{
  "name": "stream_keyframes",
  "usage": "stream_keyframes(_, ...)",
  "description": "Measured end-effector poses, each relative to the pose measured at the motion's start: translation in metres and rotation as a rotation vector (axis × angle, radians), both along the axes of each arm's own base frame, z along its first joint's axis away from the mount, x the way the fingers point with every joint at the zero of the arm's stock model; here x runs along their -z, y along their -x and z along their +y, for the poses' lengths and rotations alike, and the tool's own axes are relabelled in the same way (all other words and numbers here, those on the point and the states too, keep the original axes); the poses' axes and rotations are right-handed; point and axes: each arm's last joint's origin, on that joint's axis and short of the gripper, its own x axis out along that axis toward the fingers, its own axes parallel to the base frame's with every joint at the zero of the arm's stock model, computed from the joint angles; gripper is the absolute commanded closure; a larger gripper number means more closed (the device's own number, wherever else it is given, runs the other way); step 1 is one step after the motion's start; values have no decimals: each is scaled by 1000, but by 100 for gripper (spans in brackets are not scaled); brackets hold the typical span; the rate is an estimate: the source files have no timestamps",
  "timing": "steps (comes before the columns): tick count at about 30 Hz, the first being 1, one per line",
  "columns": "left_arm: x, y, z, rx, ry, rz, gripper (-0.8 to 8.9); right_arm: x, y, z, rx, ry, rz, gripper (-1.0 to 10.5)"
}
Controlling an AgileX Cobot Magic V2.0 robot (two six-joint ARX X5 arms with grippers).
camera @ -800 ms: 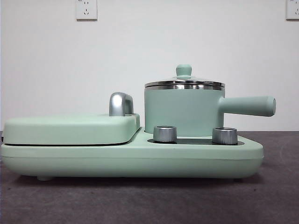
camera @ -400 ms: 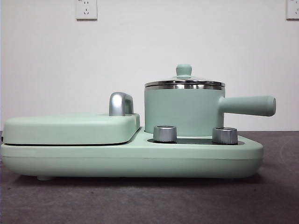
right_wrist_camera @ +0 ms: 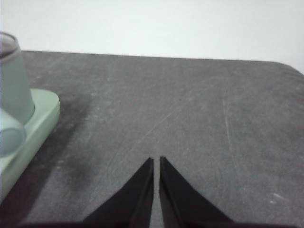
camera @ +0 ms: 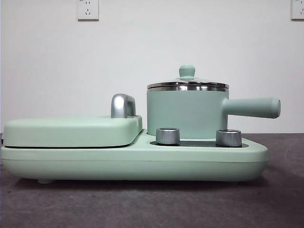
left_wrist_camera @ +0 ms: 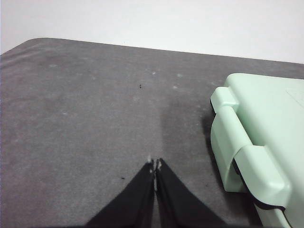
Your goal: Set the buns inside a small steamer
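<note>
On the right of the pale-green cooker base (camera: 133,164), the mint-green cylindrical steamer (camera: 187,111) is standing lidded, handle pointing right. Both grippers, left (left_wrist_camera: 155,165) and right (right_wrist_camera: 156,160), are hovering over grey table, jaws together, empty. No buns are showing anywhere.

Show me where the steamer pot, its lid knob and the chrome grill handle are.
steamer pot (camera: 186,114), front view, on the middle of its green wall.
lid knob (camera: 186,71), front view, on the green knob's centre.
chrome grill handle (camera: 122,105), front view, on its curved metal face.
</note>
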Motion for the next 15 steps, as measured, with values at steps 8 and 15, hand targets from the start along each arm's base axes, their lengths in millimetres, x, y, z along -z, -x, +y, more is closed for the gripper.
stream_keyframes(8, 0, 0, 0, 0, 0, 0, 807, 8, 2, -1, 35, 3, 36, 928)
stream_keyframes(15, 0, 0, 0, 0, 0, 0, 807, 8, 2, -1, 34, 3, 36, 928)
